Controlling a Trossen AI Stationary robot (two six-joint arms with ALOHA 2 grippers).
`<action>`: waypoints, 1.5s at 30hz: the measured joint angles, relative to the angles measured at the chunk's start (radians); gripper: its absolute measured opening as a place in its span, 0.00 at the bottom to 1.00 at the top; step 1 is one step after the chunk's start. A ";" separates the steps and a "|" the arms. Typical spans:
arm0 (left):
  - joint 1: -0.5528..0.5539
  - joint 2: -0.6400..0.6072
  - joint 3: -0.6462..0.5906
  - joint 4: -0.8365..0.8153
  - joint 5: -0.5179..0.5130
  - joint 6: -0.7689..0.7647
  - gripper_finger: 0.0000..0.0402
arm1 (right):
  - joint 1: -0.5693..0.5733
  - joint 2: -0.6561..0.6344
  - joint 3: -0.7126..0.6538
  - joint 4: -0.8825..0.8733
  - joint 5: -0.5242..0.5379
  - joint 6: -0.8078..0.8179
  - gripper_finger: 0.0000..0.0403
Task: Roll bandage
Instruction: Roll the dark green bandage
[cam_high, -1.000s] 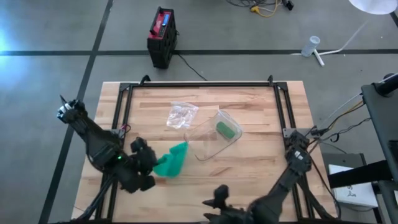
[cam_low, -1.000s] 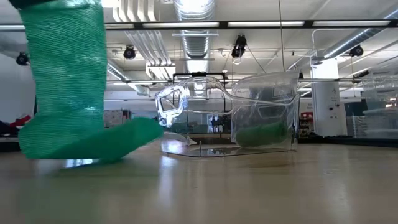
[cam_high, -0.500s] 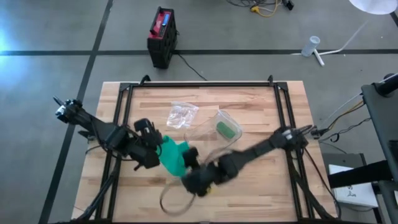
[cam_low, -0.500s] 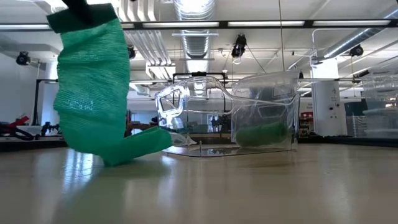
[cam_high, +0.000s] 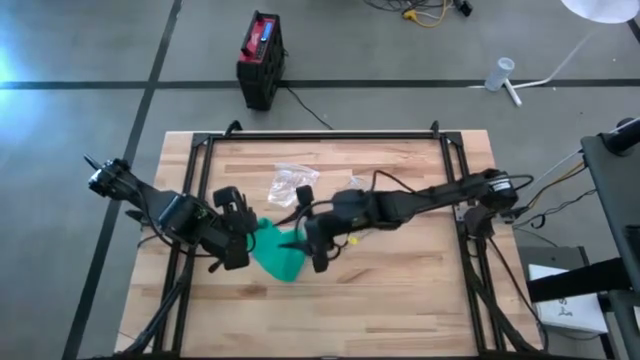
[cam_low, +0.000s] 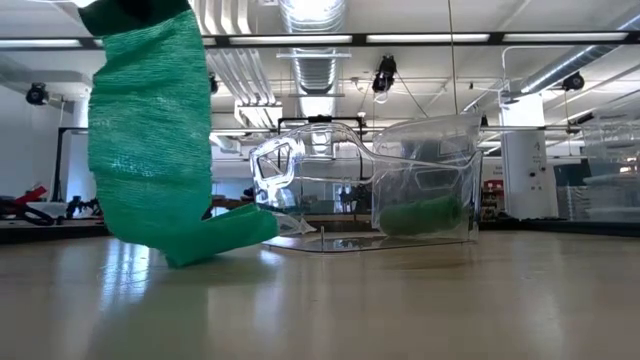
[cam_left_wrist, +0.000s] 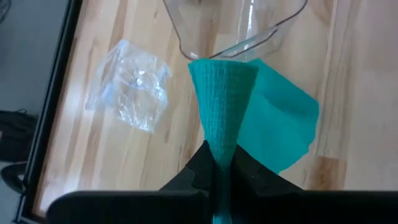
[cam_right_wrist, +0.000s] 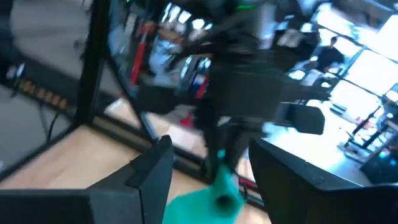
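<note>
Green bandage hangs pinched in left hand, lower end on table.

Bandage on table, between left tool and right tool; container behind.

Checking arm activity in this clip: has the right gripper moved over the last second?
Yes. The right gripper has swung from the table's near edge up toward the clear plastic container, beside the green bandage.

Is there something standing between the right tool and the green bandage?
Nothing visible does. The right tool is open beside the green bandage, which the left tool holds lifted at one end. The clear container is farther back.
</note>
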 joint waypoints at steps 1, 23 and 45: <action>0.000 0.007 0.006 0.001 -0.001 0.007 0.02 | -0.004 -0.002 -0.020 0.047 -0.001 0.036 0.51; 0.016 0.064 0.210 0.064 -0.001 -0.012 0.02 | -0.038 0.039 0.052 -0.125 0.080 0.120 0.51; 0.034 0.067 0.207 0.105 -0.001 -0.033 0.03 | -0.042 0.052 0.065 -0.153 -0.051 -0.063 0.57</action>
